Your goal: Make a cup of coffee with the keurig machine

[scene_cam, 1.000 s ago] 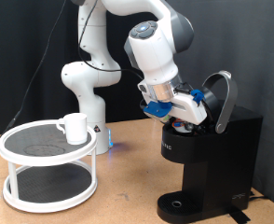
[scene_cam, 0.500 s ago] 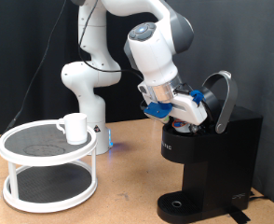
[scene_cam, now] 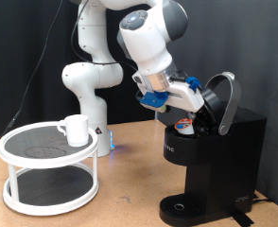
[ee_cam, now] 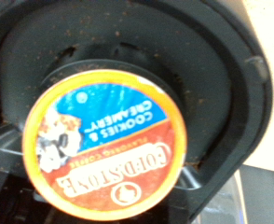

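Glossy white rounded arm (scene_cam: 130, 43), grey joint caps, blue-trimmed claw (scene_cam: 190, 98).

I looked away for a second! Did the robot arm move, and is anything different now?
Yes. The arm lifted its gripper up and toward the exterior view's left, away from the open keurig machine. A coffee pod with an orange-and-blue top sits in the machine's holder; the wrist view shows nothing gripping it. The lid stayed open, and the cup stayed on the white two-tier tray table.

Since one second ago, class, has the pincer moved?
Yes. The pincer has lifted up and away from the keurig machine, toward the exterior view's left.
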